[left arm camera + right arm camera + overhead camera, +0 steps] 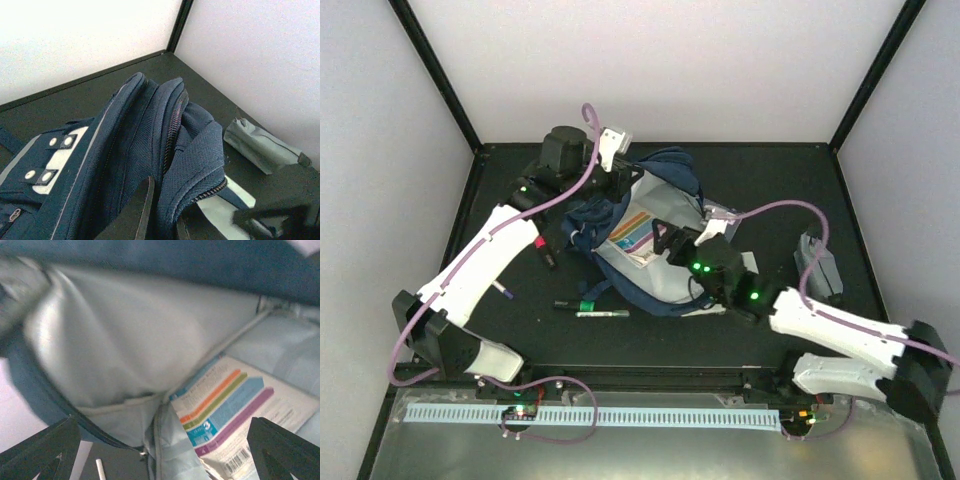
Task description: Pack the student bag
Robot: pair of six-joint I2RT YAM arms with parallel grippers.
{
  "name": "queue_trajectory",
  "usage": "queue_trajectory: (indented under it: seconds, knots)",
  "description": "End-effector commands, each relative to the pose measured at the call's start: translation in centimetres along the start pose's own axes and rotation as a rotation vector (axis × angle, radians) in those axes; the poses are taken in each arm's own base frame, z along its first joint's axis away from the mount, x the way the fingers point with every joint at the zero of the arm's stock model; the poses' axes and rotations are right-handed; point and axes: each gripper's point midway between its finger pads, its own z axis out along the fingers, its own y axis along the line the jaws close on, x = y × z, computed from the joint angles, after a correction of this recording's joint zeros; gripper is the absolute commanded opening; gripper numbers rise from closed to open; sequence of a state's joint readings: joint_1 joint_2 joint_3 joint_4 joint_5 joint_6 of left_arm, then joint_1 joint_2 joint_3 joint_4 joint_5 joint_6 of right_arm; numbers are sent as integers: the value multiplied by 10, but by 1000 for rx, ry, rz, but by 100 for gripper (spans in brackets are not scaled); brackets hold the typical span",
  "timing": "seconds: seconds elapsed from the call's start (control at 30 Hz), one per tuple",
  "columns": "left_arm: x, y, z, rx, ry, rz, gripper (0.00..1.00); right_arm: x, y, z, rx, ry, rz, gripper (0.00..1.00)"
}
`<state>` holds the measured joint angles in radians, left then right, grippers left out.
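Navy fabric with thin white stripes made up the student bag (585, 215), which lay on its side toward the back middle of the black table (740, 180), its mouth gaping toward the near right and its pale grey lining (125, 340) exposed. The left gripper (612, 185) sat at the bag's upper far rim with its jaws together, clamped on a fold of the navy edge and holding the mouth up. The right gripper (662, 240) reached into that mouth from the near right, jaws spread wide and gripping nothing, with the lining arching above it. A book with coloured stripes (230, 410) lay ahead of the right gripper, just inside the opening and resting on the lower lining. The likeliest trouble, as I judged it, was the pinch on the rim: only a little cloth seemed to be caught, and if it slipped the flap would drop over the right gripper and close the opening. The wide fingers could also snag the loose lining or the zip edge on the way out and drag the bag, or the book with it. The book sat near the lip, so any tug might slide it back out. Several pens (603, 314) lay on the table just near of the bag, and a grey pouch (818, 262) lay well to its right, all yet unpacked.
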<state>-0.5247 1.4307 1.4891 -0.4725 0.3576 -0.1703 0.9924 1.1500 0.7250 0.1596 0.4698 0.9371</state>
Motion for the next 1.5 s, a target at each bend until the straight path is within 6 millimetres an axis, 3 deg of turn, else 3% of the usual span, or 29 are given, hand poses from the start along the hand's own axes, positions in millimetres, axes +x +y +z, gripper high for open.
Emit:
queue_trajectory:
  seconds: [0.0, 0.23, 0.3, 0.4, 0.57, 0.9, 1.13, 1.47]
  knots:
    - [-44, -19, -31, 22, -168, 123, 2, -15, -17, -30, 83, 85, -225, 95]
    - [-30, 2, -49, -130, -135, 251, 1, -25, -55, -55, 163, 215, -271, 96]
    - [-24, 14, -51, -193, -108, 284, 2, -24, -70, -55, 186, 276, -260, 95]
    - [-27, 19, -70, -266, -121, 323, 2, -25, -90, -53, 209, 333, -254, 96]
    - [-21, 20, -75, -278, -117, 346, 1, -20, -124, -43, 297, 494, -255, 100]
    - [-4, 10, -70, -193, -110, 317, 2, -24, -214, -26, 422, 570, -72, 100]
    - [17, -4, -58, -72, -73, 274, 1, -5, -265, -42, 580, 616, -15, 100]
    - [66, -1, -38, -2, 76, 211, 1, 8, -299, -72, 777, 548, 78, 100]
